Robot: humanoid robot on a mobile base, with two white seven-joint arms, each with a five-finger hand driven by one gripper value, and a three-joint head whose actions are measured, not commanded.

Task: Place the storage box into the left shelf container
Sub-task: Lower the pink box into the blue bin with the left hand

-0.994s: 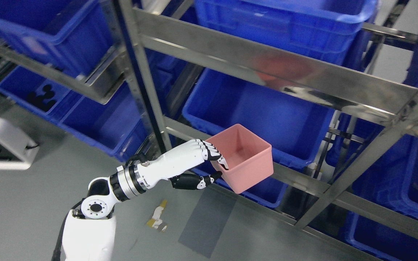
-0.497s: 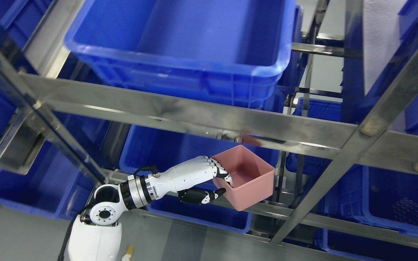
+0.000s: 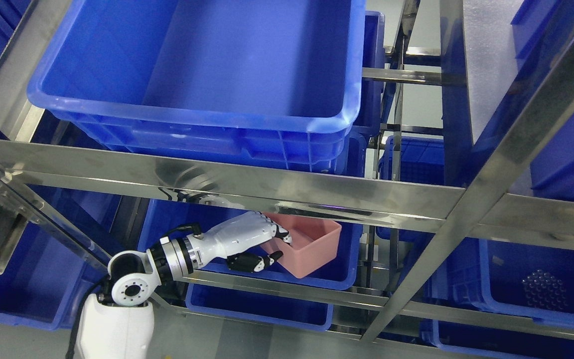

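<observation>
Fingers (image 3: 279,232) of the left hand (image 3: 252,242) are curling over the near wall of the pink storage box (image 3: 312,249) while the thumb is pressing from below, so you are looking at a firm pinch on its rim. You are seeing the box hanging tilted inside the mouth of the blue container (image 3: 344,269) on the middle shelf level, tucked just under the steel shelf rail (image 3: 267,184). By my judgement you are nearing the end: the box is sitting over the container but not yet resting on its floor, and lowering and releasing remain.
</observation>
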